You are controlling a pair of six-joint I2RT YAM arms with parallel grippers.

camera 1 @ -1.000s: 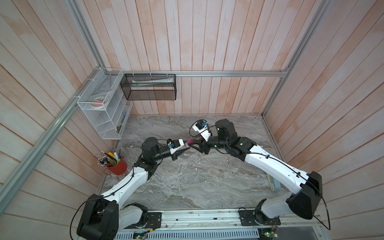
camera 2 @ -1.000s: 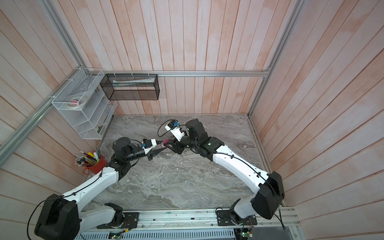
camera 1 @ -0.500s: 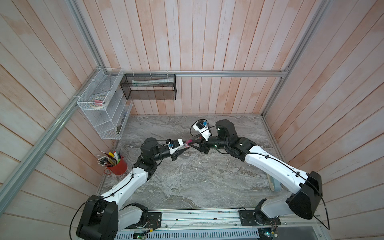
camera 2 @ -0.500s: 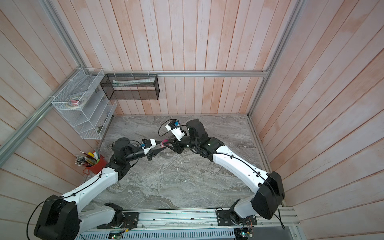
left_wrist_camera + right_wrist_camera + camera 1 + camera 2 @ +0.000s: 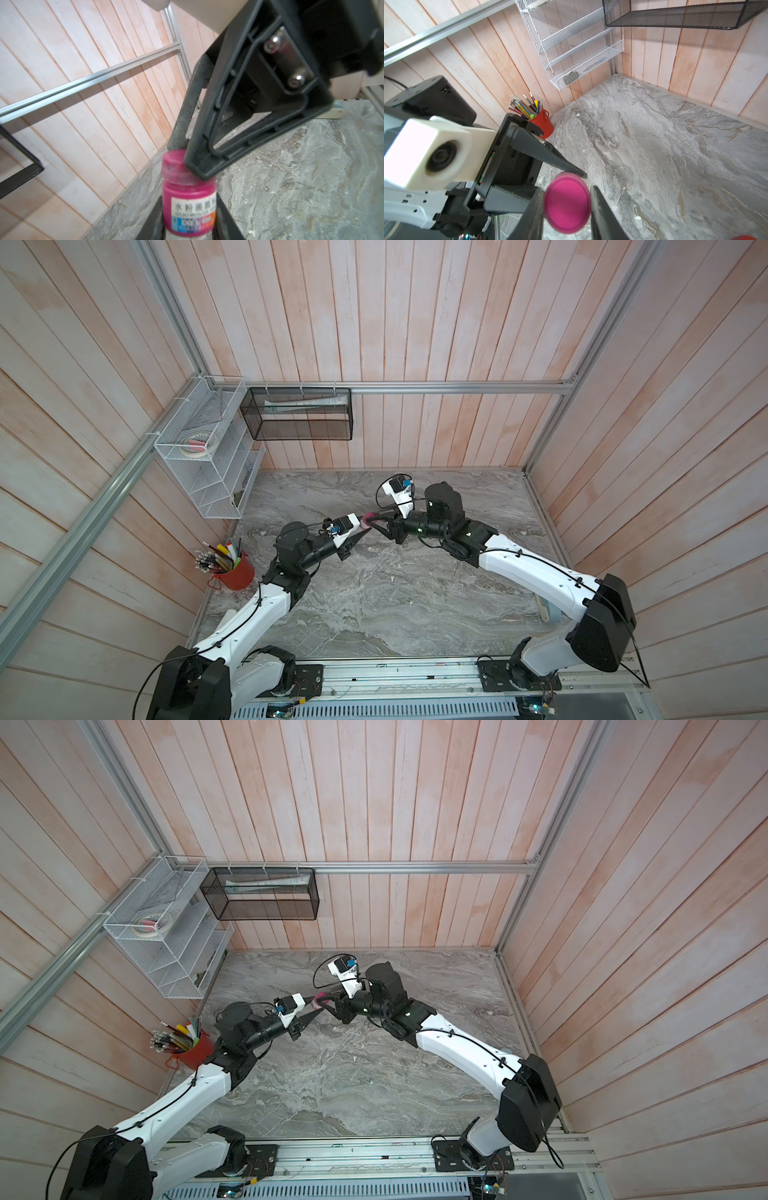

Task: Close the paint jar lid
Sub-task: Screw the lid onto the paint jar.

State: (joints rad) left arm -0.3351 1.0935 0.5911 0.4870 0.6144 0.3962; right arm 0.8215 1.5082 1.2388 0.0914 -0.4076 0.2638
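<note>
One pink paint jar [image 5: 367, 522], one lid [image 5: 566, 202], both gripped.
In both top views the paint jar [image 5: 319, 1003] hung toward 12 o'clock over the table [image 5: 374, 605], one red cup [image 5: 236, 574] at 9 o'clock. Left wrist: the label [image 5: 193, 205] read "水粉画颜"; the left gripper [image 5: 189, 220] clamped the jar's body. Right wrist: the right gripper [image 5: 566, 209] pinched the lid, seated on the jar.

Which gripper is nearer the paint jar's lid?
Right. The right gripper is closed on the lid itself; the left gripper grips the paint jar by its body, short of the lid.
</note>
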